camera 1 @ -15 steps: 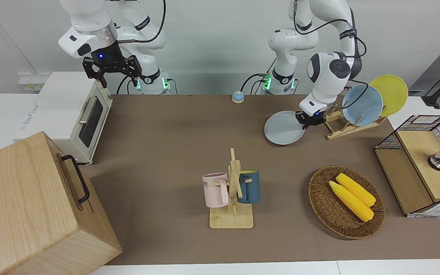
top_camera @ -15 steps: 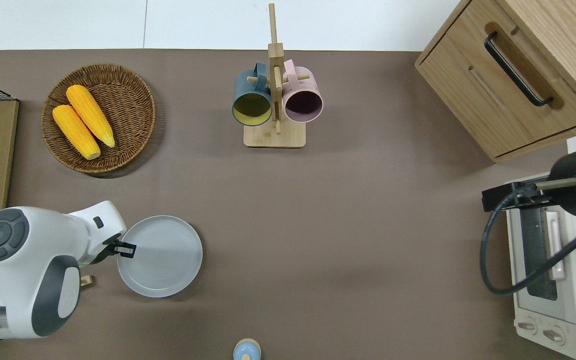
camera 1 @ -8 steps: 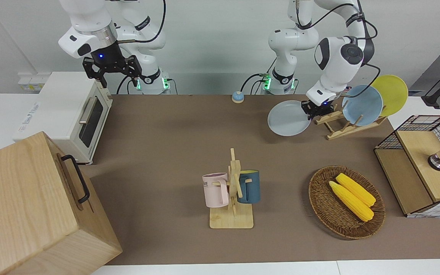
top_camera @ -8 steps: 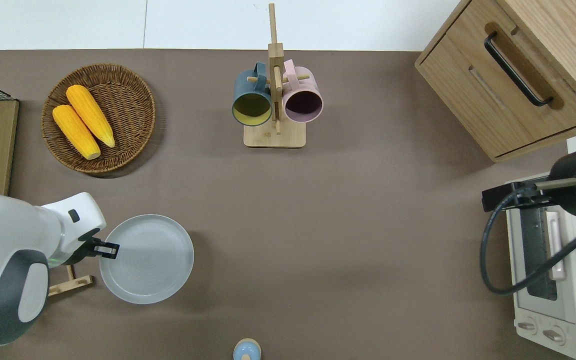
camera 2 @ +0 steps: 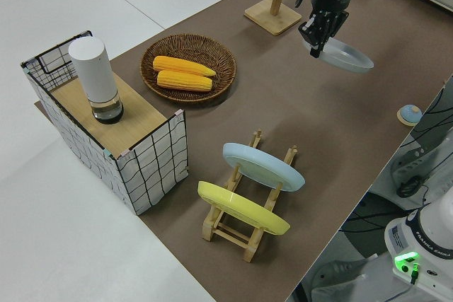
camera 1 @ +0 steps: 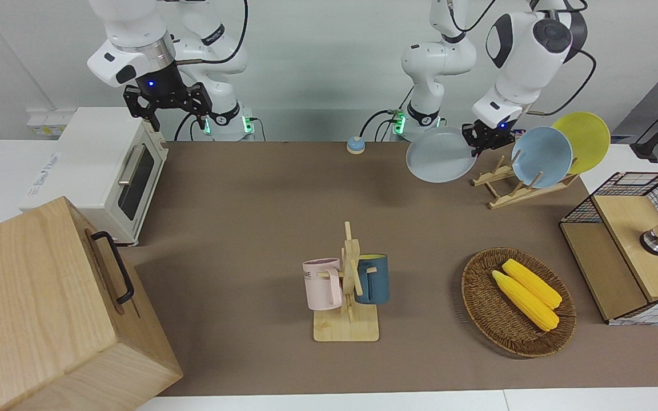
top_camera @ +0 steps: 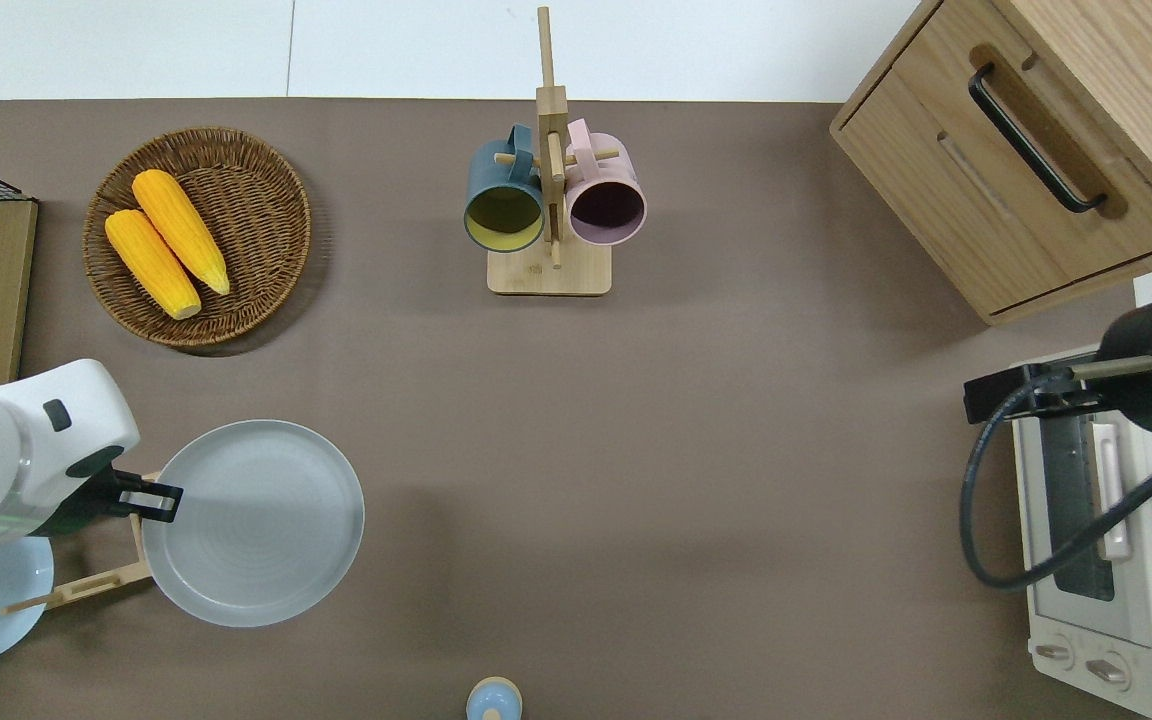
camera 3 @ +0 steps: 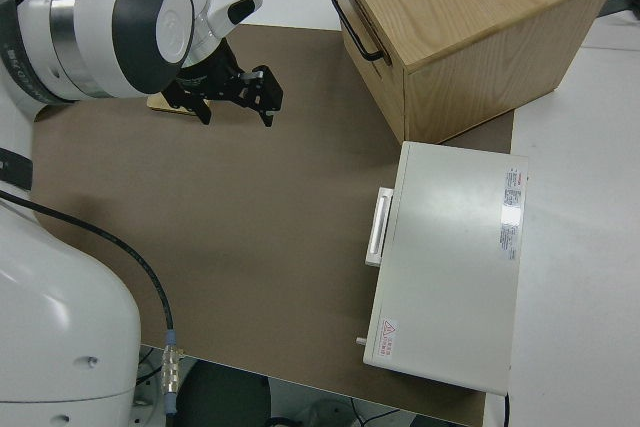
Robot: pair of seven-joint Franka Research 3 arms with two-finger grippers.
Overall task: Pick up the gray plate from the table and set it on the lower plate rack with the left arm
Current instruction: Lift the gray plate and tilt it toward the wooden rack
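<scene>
The desk (camera 1: 260, 194) is carrying everything, and the left arm (camera 1: 520, 51) is working over its own end of it while the right arm is sitting parked, its hand (camera 1: 168, 105) showing open fingers with nothing in them. The rack (camera 2: 244, 228) is standing slanted at that end of the desk, already holding a blue plate (camera 2: 263, 166) and a yellow plate (camera 2: 243, 208) in its upper slots, so the lower slots, toward the middle of the desk, are looking free. The gray plate (top_camera: 251, 522) is hanging in the air, off the desk, just beside the rack's low end in the overhead view and roughly level, tilting only slightly. It's looking like a plain round plate, pale gray, matte-smooth, low raised rim, faint rings in the middle, same size as the other two. I'm judging it stiff and light enough for a one-edge pinch, but smooth, so it's likely prone to swivelling or slipping between the fingers, and chippable if it's knocking a peg. The rim is the only sensible place to take it, and that's where the left hand (top_camera: 158, 497) is pinching it, fingers closed on the edge toward the rack, the rest of the plate sticking out unsupported. Next I'm expecting it needs tipping on edge before dropping between pegs.
</scene>
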